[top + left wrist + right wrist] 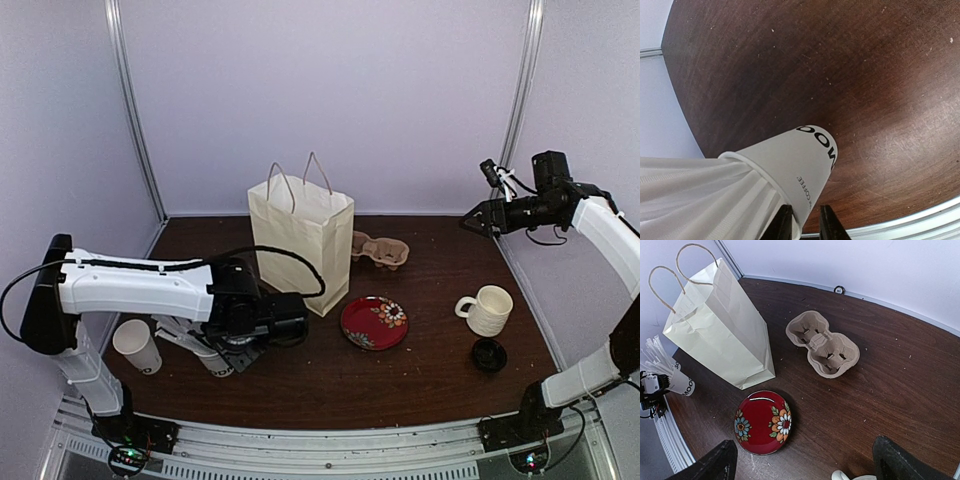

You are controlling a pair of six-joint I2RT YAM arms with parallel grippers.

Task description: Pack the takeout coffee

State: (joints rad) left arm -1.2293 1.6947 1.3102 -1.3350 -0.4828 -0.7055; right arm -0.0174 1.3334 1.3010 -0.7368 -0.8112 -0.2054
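The takeout coffee cup (137, 346), white paper with dark letters and an open mouth, stands upright at the near left of the table, left of my left gripper. Its black lid (489, 354) lies at the near right, just in front of the mug. My left gripper (215, 350) (807, 226) is part open at the rim of a different paper cup (795, 170), printed with dark letters and full of white sticks (695, 195), which stands upright on the table. That cup also shows in the right wrist view (680, 382). My right gripper (478, 222) (805, 462) is open and empty, high at the back right.
A cream paper bag (300, 240) (720, 330) stands open at centre back. A pulp cup carrier (380, 250) (823, 344) lies behind a red flowered plate (374, 322) (763, 422). A cream ribbed mug (487, 310) stands at the right.
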